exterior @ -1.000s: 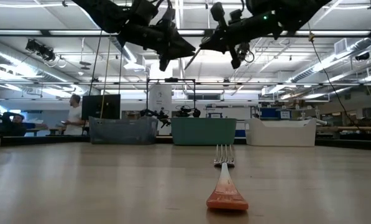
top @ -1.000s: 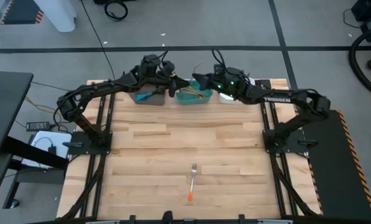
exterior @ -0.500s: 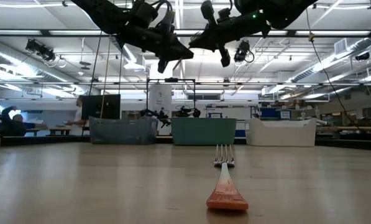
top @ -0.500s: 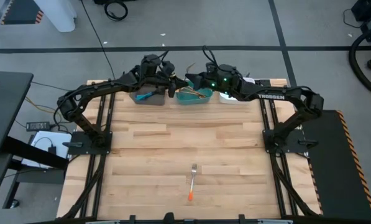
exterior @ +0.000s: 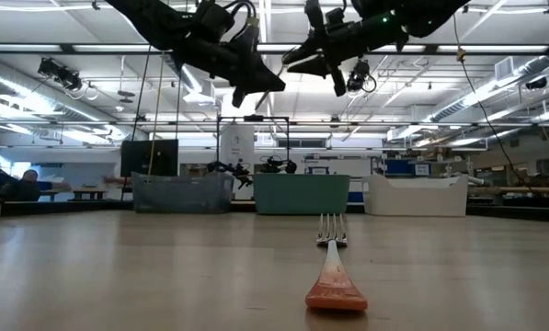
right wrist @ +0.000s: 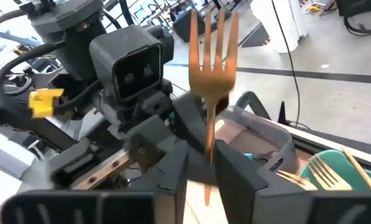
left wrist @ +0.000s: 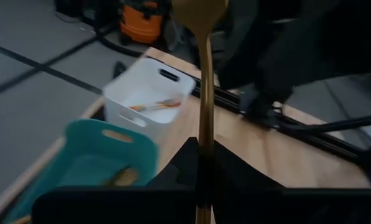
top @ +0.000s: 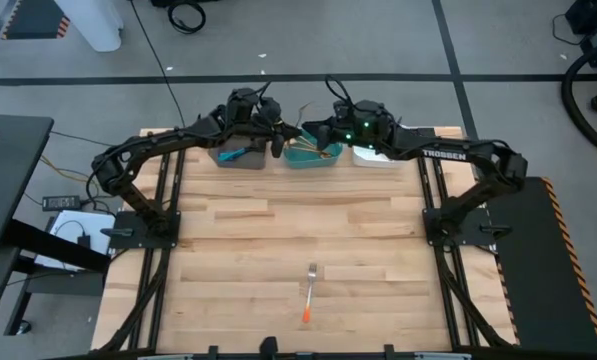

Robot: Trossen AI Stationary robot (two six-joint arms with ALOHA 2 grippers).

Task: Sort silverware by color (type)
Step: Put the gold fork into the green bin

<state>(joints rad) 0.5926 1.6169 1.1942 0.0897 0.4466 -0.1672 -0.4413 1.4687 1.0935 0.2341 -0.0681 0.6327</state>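
Observation:
My left gripper [left wrist: 204,158] is shut on a gold fork. It hovers high over the far edge, between the grey bin [top: 240,154] and the teal bin [top: 313,154]. My right gripper [right wrist: 205,158] is opening around the same gold fork [right wrist: 213,43] and hovers close beside the left one, above the teal bin. Gold forks [right wrist: 322,169] lie in the teal bin. An orange utensil [left wrist: 154,106] lies in the white bin [top: 375,156], and a blue one [top: 233,155] in the grey bin. One orange-handled fork [top: 309,293] lies flat near the table's near edge. My left gripper pinches the gold fork's slim handle [left wrist: 204,140] between its two fingers. The utensil lies along the fingers, with its tined head [left wrist: 199,11] sticking out past the fingertips, lifted clear. My right gripper's two fingers are parted around the gold fork's handle [right wrist: 208,146]. The fork lies along the fingers, with its tines [right wrist: 213,31] sticking out past the fingertips, lifted clear over the bins.
The three bins stand in a row along the table's far edge. The two wrists are close together there; the left arm's wrist camera [right wrist: 129,68] fills much of the right wrist view. The wooden tabletop [top: 278,230] between the arm bases holds only the orange fork.
My right gripper has moved toward the table's left, closer to the left gripper, and is now opening around the gold fork. My left gripper has stayed nearly still with the same gold fork.

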